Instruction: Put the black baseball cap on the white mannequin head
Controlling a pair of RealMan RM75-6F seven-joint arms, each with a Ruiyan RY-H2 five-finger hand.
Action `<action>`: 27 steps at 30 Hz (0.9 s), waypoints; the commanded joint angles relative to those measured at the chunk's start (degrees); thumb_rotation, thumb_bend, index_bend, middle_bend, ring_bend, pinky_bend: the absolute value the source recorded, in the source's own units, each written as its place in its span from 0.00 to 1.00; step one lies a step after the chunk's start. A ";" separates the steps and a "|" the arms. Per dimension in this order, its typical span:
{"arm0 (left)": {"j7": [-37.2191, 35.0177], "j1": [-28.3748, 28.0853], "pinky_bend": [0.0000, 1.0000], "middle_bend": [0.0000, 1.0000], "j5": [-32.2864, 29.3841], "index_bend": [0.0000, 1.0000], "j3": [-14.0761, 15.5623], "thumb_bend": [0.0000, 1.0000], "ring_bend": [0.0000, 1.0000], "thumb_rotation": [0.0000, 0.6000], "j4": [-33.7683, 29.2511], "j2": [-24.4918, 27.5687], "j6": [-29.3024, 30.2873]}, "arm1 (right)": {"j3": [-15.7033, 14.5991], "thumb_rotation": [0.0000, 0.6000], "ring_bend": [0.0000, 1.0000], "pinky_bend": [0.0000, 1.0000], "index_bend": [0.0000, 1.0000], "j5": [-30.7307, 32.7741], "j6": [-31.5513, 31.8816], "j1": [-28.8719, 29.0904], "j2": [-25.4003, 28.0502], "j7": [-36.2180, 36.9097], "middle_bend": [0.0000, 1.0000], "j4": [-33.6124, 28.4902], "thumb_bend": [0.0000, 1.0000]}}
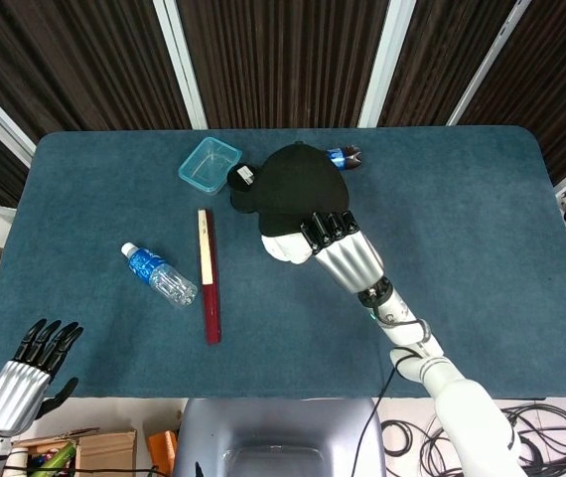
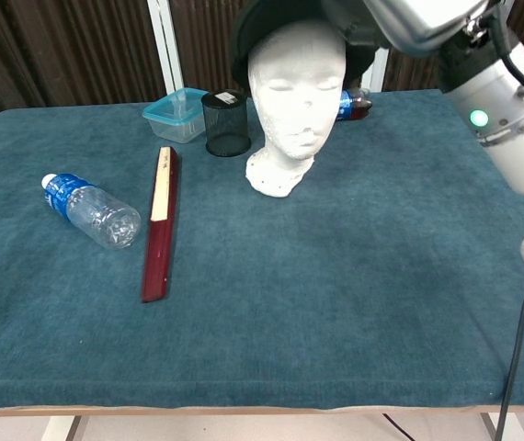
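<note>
Cap (image 1: 298, 189), black, sits over the top of the white mannequin head (image 1: 285, 245) in the head view, covering all but a pale strip at the near edge. The right hand (image 1: 338, 243) grips the cap's near rim, its dark fingers (image 1: 325, 227) pressed side by side against the fabric. Left of the cap a black mesh cup (image 1: 242, 189) stands touching it, and a clear plastic box (image 1: 210, 164) lies just beyond. A dark bottle (image 1: 344, 156) lies at the cap's far right. A long red case (image 1: 209, 288) and a water bottle (image 1: 159, 274) lie on the blue table (image 1: 482, 248), well left of the mannequin. The left hand (image 1: 30, 373) hangs off the near left corner, holding nothing, fingers spread.

From the chest view, the cap (image 2: 271, 23) rides on the crown of the mannequin head (image 2: 294, 101), its edge above the forehead, the face bare. The right hand (image 2: 409, 18) reaches in from the upper right; its fingers cannot be made out here. The mesh cup (image 2: 226, 122) and plastic box (image 2: 176, 114) stand left of the mannequin, the dark bottle (image 2: 354, 104) behind it, the red case (image 2: 159, 220) and water bottle (image 2: 92, 209) nearer on the left.
</note>
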 commanded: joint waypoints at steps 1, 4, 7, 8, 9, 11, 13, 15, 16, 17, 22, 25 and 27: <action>0.08 -0.13 0.07 0.12 -0.06 0.00 -0.01 0.32 0.07 1.00 -0.14 0.00 -0.29 | -0.74 1.00 0.72 0.89 1.00 -0.72 0.22 -0.67 -0.49 0.46 0.73 0.70 0.48; 0.16 -0.22 0.07 0.12 -0.07 0.00 0.00 0.32 0.07 1.00 -0.23 -0.02 -0.51 | -1.52 1.00 0.72 0.89 1.00 -1.41 0.14 -1.34 -1.07 0.80 0.73 1.32 0.48; 0.05 -0.26 0.07 0.12 -0.10 0.00 -0.03 0.32 0.07 1.00 -0.25 -0.03 -0.55 | -2.14 1.00 0.71 0.83 0.98 -1.81 -0.53 -2.17 -1.70 0.22 0.73 2.06 0.47; 0.00 -0.27 0.07 0.12 -0.11 0.00 -0.03 0.32 0.07 1.00 -0.23 -0.04 -0.55 | -2.24 1.00 0.70 0.80 0.95 -1.80 -0.95 -2.48 -1.91 -0.25 0.72 2.21 0.46; -0.05 -0.28 0.07 0.12 -0.12 0.00 -0.03 0.32 0.07 1.00 -0.21 -0.04 -0.57 | -2.40 1.00 0.67 0.76 0.89 -1.88 -1.22 -2.71 -2.00 -0.48 0.70 2.26 0.45; -0.14 -0.31 0.07 0.12 -0.14 0.00 -0.03 0.32 0.07 1.00 -0.18 -0.01 -0.61 | -2.51 1.00 0.56 0.64 0.62 -1.70 -2.42 -3.48 -2.20 -1.68 0.57 2.24 0.42; -0.23 -0.28 0.07 0.12 -0.17 0.00 -0.03 0.32 0.07 1.00 -0.13 0.02 -0.58 | -2.18 1.00 0.41 0.52 0.33 -1.07 -3.60 -4.37 -2.38 -4.09 0.41 1.76 0.38; -0.31 -0.27 0.07 0.12 -0.20 0.00 -0.04 0.32 0.07 1.00 -0.11 0.05 -0.54 | -1.99 1.00 0.32 0.45 0.13 -0.78 -3.91 -4.98 -2.18 -5.30 0.30 0.78 0.35; -0.34 -0.28 0.07 0.12 -0.19 0.00 -0.05 0.32 0.07 1.00 -0.09 0.05 -0.54 | -1.98 1.00 0.26 0.41 0.04 -0.76 -3.92 -5.30 -1.86 -5.49 0.23 -0.08 0.33; -0.38 -0.31 0.07 0.12 -0.21 0.00 -0.05 0.32 0.07 1.00 -0.07 0.02 -0.59 | -1.99 1.00 0.24 0.39 0.01 -0.83 -3.67 -5.58 -1.47 -5.56 0.20 -0.92 0.33; -0.41 -0.44 0.07 0.12 -0.20 0.00 -0.01 0.32 0.07 1.00 -0.02 -0.08 -0.86 | -1.99 1.00 0.20 0.36 0.00 -1.10 -2.84 -6.85 0.27 -6.28 0.15 -4.48 0.30; -0.38 -0.39 0.07 0.12 -0.09 0.00 0.04 0.32 0.07 1.00 -0.09 -0.08 -0.70 | -2.05 1.00 0.19 0.35 0.00 -1.43 -1.63 -8.01 1.82 -6.48 0.15 -7.03 0.29; -0.31 -0.25 0.07 0.12 -0.10 0.00 0.03 0.32 0.07 1.00 -0.10 -0.05 -0.46 | -2.19 1.00 0.19 0.35 0.00 -1.70 -0.37 -9.31 3.22 -6.18 0.14 -9.03 0.29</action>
